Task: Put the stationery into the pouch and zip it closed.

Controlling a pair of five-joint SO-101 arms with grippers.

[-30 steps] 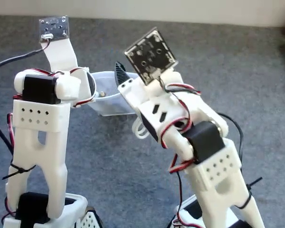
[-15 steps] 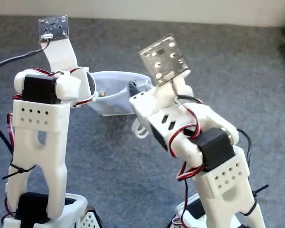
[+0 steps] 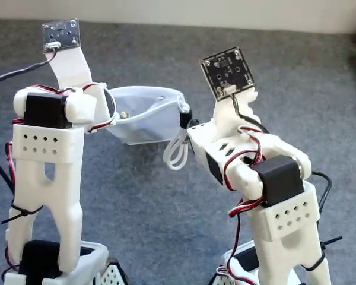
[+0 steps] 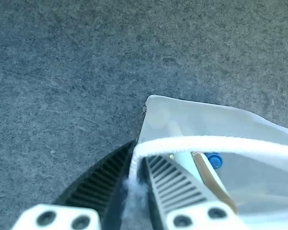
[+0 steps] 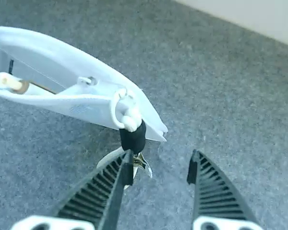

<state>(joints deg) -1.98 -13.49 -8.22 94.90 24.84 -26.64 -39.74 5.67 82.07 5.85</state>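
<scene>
**Q:** How are the 2 hands to be read?

**A:** The left hand (image 4: 137,165) is seen clamped on the rim of the translucent pouch (image 3: 143,122). The pouch is held up between the 2 arms and appears lifted off the grey desk (image 3: 296,89). The right hand (image 5: 161,165) is about half open and nothing is gripped. The black zipper pull (image 5: 133,137) lies just beside the tip of 1 finger, outside the gap.

**Q:** Where is the stationery (image 4: 206,175)?

**A:** It is seen inside the pouch as a tan stick with a blue-capped item (image 4: 212,159) next to it. A white cord loop (image 3: 177,151) hangs below the pull.

**Q:** How is the step done well?

**A:** Zipping is judged to be the step in hand. The open hand should be shifted sideways until the pull is centred between the jaws, then closed firmly. The pull should be drawn along the zip line while the pouch is kept taut by the left hand, so that the slider is not jammed.
</scene>
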